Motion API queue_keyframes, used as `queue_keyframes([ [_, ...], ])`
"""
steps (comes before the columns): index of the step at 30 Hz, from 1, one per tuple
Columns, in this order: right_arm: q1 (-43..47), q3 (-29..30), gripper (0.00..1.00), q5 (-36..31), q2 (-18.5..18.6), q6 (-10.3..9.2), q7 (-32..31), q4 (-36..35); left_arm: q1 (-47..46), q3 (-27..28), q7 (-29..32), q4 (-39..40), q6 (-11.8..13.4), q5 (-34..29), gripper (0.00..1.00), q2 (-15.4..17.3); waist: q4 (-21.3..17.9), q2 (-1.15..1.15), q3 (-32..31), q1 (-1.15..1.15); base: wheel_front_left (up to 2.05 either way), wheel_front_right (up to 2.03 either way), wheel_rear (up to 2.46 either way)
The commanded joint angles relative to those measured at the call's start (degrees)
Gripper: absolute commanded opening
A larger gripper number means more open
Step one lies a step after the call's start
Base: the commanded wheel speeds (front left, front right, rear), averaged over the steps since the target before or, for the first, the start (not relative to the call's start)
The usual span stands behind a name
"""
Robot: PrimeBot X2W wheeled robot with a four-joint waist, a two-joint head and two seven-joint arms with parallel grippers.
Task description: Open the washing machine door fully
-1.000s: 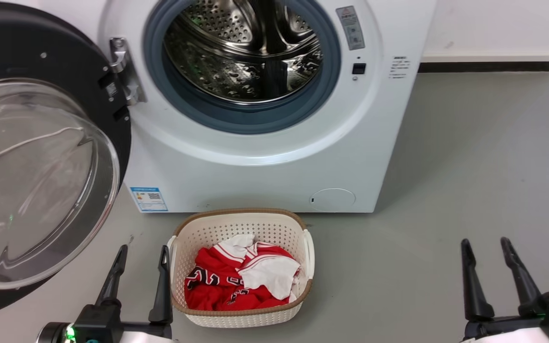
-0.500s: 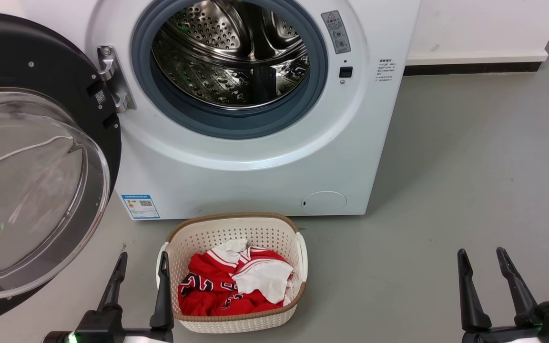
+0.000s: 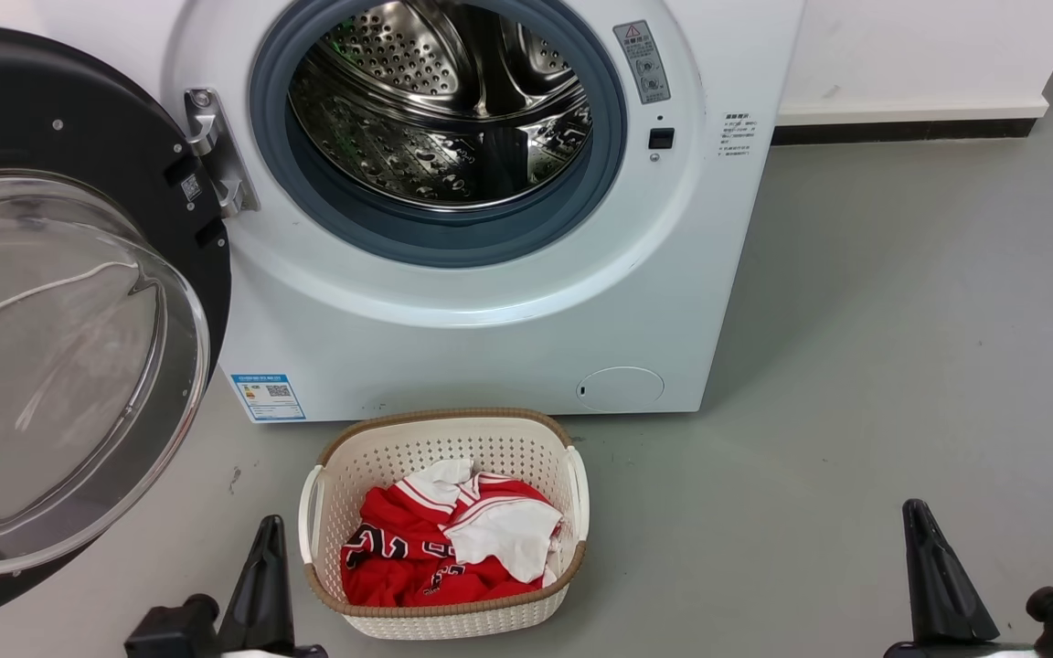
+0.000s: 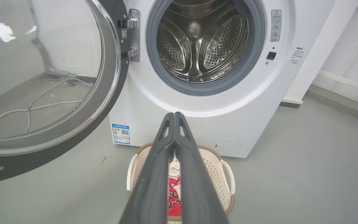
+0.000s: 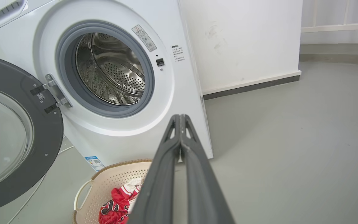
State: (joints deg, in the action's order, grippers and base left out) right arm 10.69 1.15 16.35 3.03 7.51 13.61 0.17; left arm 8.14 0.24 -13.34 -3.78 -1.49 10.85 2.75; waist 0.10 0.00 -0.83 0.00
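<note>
The left gripper point(image 4: 174, 115), two long dark fingers, has its fingertips pressed together and grips nothing. The right gripper point(image 5: 179, 117) is likewise drawn together at the tips with nothing between them. In the head view both sit low at the bottom edge, the left one just beside a cream perforated plastic laundry basket point(image 3: 440, 417) that holds red and white clothing point(image 3: 417, 557).

The large round glossy black-rimmed washing machine door point(image 3: 51, 100), with its bulging clear glass centre, stands swung wide out to the left of the big white front-loading washing machine point(image 3: 490, 338). It hangs on a metal hinge point(image 3: 216, 151), well apart from both grippers. The perforated steel drum point(image 3: 435, 100) is exposed inside its grey rubber gasket point(image 3: 453, 239).
</note>
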Motion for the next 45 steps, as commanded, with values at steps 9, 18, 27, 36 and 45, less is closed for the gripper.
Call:
queue_keyframes([
  [9,-3.52,-0.17,0.00,11.74,0.98,0.00,-2.02,1.27,-3.15,0.88,2.54,-0.70,-0.93,11.73,0.00,0.24,-0.01,0.00,0.08,0.00,0.00,0.00,0.00],
  [18,-5.27,-0.15,0.00,20.64,1.37,-0.01,-3.79,2.84,-4.68,1.47,4.69,-1.90,-1.60,20.84,0.00,0.33,-0.02,0.00,0.16,0.00,0.00,0.00,0.00],
  [27,-6.88,0.00,0.00,28.57,1.63,-0.01,-5.51,4.26,-6.07,2.02,6.66,-2.98,-2.21,29.05,0.00,0.40,-0.02,0.00,0.24,0.00,0.00,0.00,0.00],
  [36,-8.33,0.21,0.00,35.72,1.80,-0.01,-7.13,5.57,-7.29,2.58,8.48,-4.00,-2.76,36.52,0.00,0.44,-0.03,0.00,0.31,0.00,0.00,0.00,0.00],
  [45,-9.62,0.50,0.00,42.18,1.90,-0.01,-8.67,6.76,-8.41,3.08,10.13,-4.92,-3.29,43.30,0.00,0.46,-0.04,0.00,0.39,0.00,0.00,0.00,0.00],
])
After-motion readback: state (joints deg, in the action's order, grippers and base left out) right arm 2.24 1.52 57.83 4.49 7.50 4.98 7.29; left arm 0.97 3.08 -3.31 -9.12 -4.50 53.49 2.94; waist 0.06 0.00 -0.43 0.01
